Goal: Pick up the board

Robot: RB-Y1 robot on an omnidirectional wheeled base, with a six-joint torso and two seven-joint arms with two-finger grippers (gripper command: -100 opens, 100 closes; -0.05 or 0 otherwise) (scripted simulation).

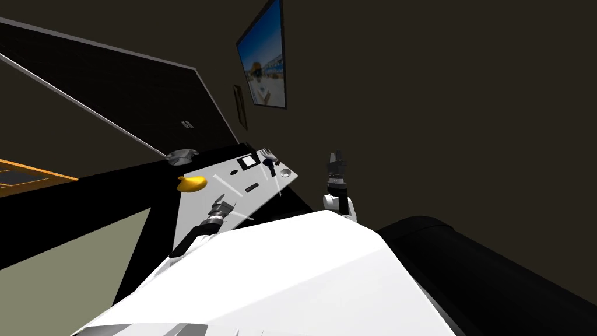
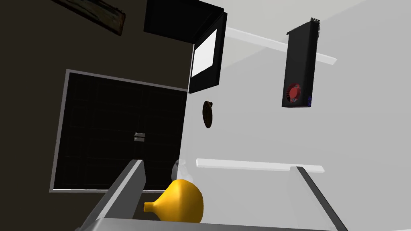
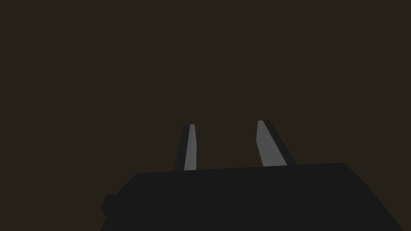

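black board (image 2: 299, 66) lies flat on the grey table (image 2: 249, 132), far beyond the left gripper (image 1: 224, 205), spread wide and empty to reach it, while the right gripper (image 3: 225, 128), slightly parted, hangs empty aside.

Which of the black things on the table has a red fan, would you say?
The long flat card; the black box shows a white face instead.
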